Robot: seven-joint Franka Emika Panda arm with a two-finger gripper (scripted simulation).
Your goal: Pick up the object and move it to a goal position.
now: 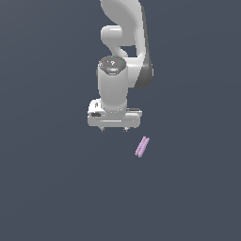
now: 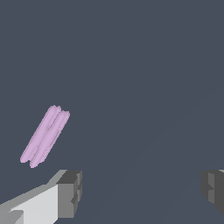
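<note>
There's the white arm (image 1: 120, 61) hanging over bare grey floor, its gripper (image 1: 114, 129) spread wide and holding nothing. The object (image 1: 142, 146), a small lilac bar, lies just off toward the exterior view's right. Looks light, stiff, maybe slick; I'd pinch across its narrow width, mid-length.

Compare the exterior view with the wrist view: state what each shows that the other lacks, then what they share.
Only the exterior view shows the white arm and the whole gripper, with the bar lying apart from it toward the exterior view's right.

Only the wrist view shows the fingertips close up, set wide apart with nothing between them, and the bar's lengthwise groove clearly.

Both show the pale lilac-pink bar on the dark surface, ungrasped.
</note>
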